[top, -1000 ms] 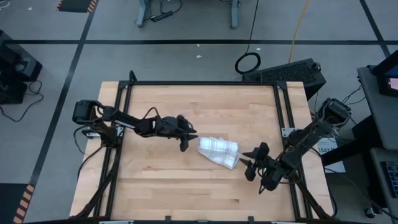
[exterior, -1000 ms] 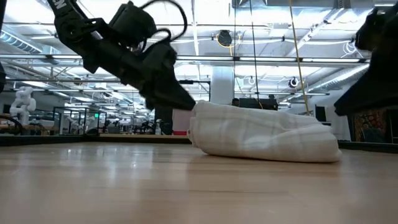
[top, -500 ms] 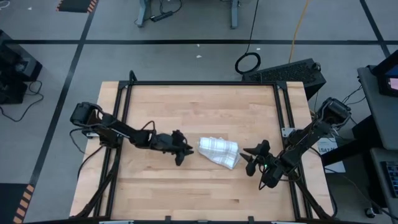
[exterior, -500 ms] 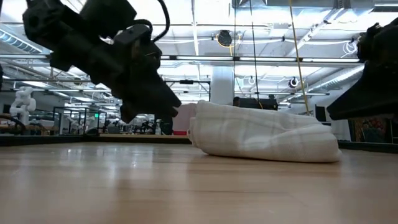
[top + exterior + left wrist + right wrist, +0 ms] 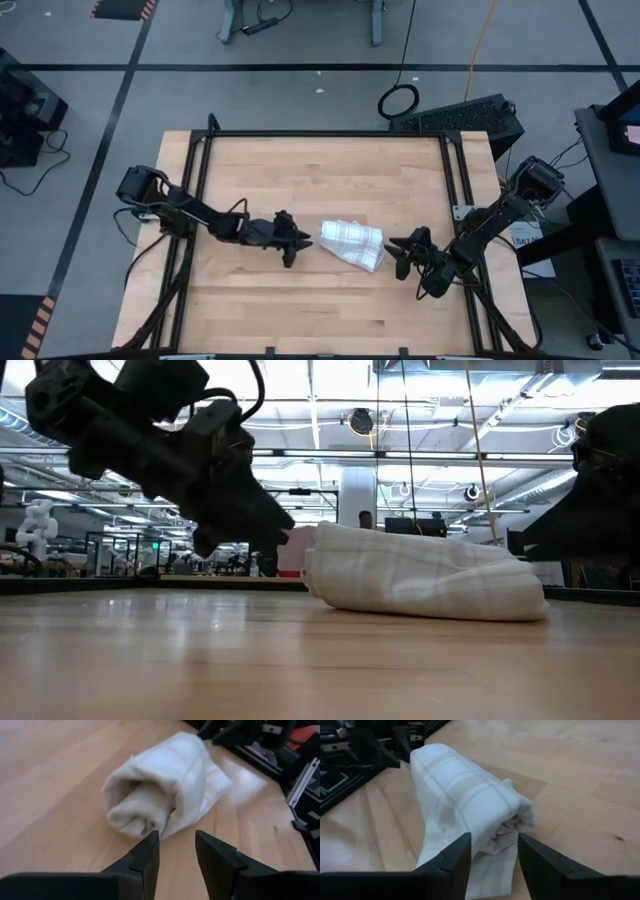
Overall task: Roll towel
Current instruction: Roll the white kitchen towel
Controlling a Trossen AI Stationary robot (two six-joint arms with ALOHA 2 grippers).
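The towel point(image 5: 352, 244) lies rolled into a short fat bundle on the wooden table point(image 5: 320, 170), its underside resting on the wood; it is white with a faint grey plaid. In the left wrist view the towel point(image 5: 160, 785) shows its spiral end. My left gripper point(image 5: 298, 246) stands open just short of that left end, low over the table, fingers point(image 5: 148, 851) pointing at it. My right gripper point(image 5: 397, 257) stands open at the towel's right end point(image 5: 512, 822), one finger point(image 5: 456, 855) on either side of the loose flap, and no touch shows. In the low view the towel point(image 5: 420, 575) lies between both arms.
Black frame rails run along the table's left side point(image 5: 195, 200) and right side point(image 5: 462, 190). Bare wood lies free on the far and near sides of the towel. A black case point(image 5: 470, 115) and a cable loop point(image 5: 399, 100) sit on the floor beyond the far edge.
My left gripper has swung toward the table's near edge and sunk, rolling about its own line, and now points at the towel's left end. My right gripper has dipped a little and turned toward the towel's right end. The towel has stayed where it was.
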